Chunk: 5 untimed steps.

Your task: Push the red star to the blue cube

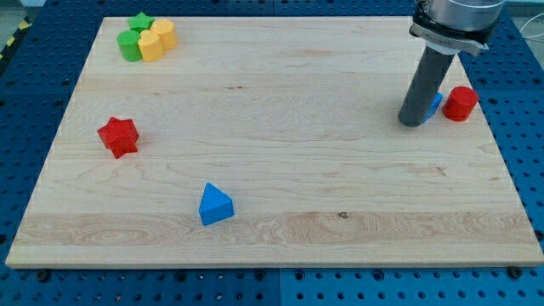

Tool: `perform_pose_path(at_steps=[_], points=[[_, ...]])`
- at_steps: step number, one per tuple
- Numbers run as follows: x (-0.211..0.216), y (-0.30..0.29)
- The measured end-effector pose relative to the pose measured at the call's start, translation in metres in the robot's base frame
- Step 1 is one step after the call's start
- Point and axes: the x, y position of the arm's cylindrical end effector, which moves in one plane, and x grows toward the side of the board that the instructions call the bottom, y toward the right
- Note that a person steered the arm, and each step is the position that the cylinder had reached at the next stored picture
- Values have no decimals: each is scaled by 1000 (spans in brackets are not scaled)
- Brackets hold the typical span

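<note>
No claw is fitted: the arm ends in a straight dark rod, so nothing is opened, closed or held. My tip [414, 121] is set down on the wooden board [280, 178] near the view's upper right, and a small blue block [437, 105] is seen just behind it on its right side, mostly hidden by the rod; whether the two touch cannot be told, nor can that block's shape be made out. Just to the right of the blue block a red cylinder [461, 103] is placed.

The red star [118, 136] is found far across the board, near the left edge at mid height, well apart from the tip. A blue triangular block [214, 204] is seen alone towards the bottom, left of centre.

In the top left corner a tight cluster is gathered: two green blocks [132, 44] and two yellow blocks [156, 40], touching one another.

Counted in all: two red pieces, two blue, two green, two yellow.
</note>
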Motion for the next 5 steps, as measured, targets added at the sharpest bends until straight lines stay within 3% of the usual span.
perform_pose_path(at_steps=[2,3,5], points=[[0,15],[6,-15],[17,-135]])
